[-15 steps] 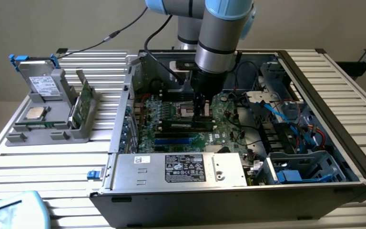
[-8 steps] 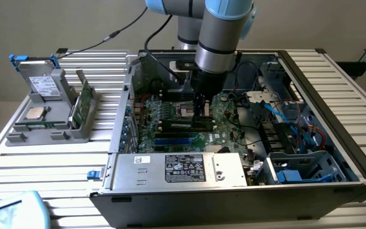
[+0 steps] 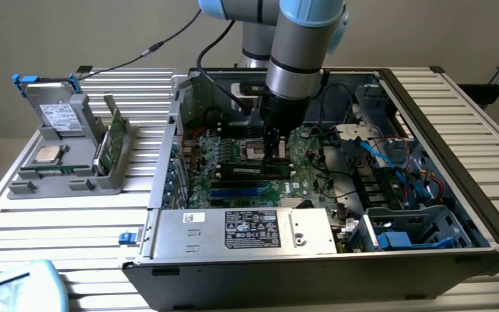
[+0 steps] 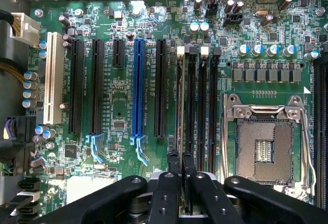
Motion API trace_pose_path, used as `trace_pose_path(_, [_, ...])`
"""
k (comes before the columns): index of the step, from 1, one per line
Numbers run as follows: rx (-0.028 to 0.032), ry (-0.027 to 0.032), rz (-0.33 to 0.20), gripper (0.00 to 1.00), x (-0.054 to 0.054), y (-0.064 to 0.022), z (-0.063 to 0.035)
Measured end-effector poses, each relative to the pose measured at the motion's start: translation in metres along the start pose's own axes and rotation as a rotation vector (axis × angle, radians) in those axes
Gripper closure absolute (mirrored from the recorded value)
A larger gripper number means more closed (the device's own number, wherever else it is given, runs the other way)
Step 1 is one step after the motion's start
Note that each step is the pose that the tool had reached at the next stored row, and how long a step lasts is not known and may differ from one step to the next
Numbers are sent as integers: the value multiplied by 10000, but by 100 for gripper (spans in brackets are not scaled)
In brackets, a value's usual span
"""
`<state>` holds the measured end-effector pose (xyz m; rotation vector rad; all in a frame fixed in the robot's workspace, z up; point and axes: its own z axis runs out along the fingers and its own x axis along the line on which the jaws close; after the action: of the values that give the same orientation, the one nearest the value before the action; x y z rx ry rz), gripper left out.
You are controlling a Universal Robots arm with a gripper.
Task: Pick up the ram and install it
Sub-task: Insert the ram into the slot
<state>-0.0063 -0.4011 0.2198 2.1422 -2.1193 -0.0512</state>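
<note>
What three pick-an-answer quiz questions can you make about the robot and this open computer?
1. Where is the robot's black hand?
A) inside the open black metal computer case
B) over the grey plastic parts holder
C) over the slatted table

2. What colour is the long plastic slot between black slots on the green motherboard?
A) red
B) blue
C) yellow

3. What is the hand doing?
A) standing wide open
B) shut on nothing
C) shut on the thin dark-green ram stick

Answers: 1 A, the arm reaches down into the case; 2 B, that slot is bright blue; 3 C, it pinches the ram's edge.
</note>
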Motion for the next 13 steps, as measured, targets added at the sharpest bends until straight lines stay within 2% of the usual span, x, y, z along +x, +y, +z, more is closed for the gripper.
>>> trace_pose_path(13, [0,-1,0,87,-2,9,1])
